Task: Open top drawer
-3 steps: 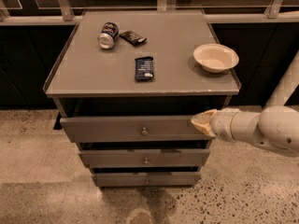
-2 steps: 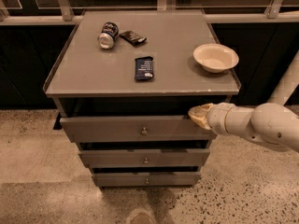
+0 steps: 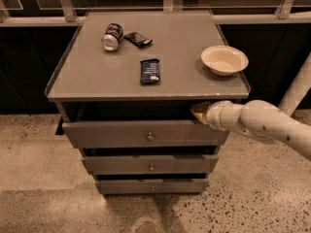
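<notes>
The gripper [image 3: 199, 111] sits at the right end of the dark gap between the cabinet top [image 3: 97, 76] and the upper edge of the top drawer [image 3: 112, 134], its yellowish tip pointing left and tucked just under the top's front lip; whether it is spread or pressed together cannot be told, and it appears to be at or touching the drawer's upper right corner, though contact cannot be confirmed. The pale arm [image 3: 262, 125] reaches in from the right edge of the view, sloping up to that corner. Compared with a second ago, the gripper has risen from in front of the drawer panel's right end to the gap above it and has edged a little to the left, while the drawer front looks to be in the same place. The top drawer is the uppermost and widest of three grey fronts, directly beneath the cabinet top, its panel facing the camera and its long axis running level from left to right, with the small round knob [image 3: 150, 137] at its centre. On the cabinet top lie a tipped can [image 3: 112, 36], a dark packet [image 3: 138, 39], a blue snack bar [image 3: 150, 71] and a cream bowl [image 3: 224, 59]
</notes>
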Action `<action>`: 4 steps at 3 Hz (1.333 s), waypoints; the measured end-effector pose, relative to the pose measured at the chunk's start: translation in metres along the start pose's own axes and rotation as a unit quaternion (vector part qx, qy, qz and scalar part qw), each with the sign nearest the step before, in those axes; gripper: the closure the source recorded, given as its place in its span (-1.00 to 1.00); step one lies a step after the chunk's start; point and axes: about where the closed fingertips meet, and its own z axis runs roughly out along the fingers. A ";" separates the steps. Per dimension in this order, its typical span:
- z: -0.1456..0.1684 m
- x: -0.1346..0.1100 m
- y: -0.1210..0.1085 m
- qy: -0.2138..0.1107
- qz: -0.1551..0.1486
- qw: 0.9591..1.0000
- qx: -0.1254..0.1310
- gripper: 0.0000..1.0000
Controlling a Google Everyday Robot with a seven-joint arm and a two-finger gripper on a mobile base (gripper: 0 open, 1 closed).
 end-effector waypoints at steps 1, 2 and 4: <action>0.001 0.000 0.000 0.001 0.000 1.000 0.000 1.00; 0.002 0.010 0.010 0.023 0.000 0.999 -0.025 1.00; -0.003 0.013 0.011 0.036 0.005 0.999 -0.035 1.00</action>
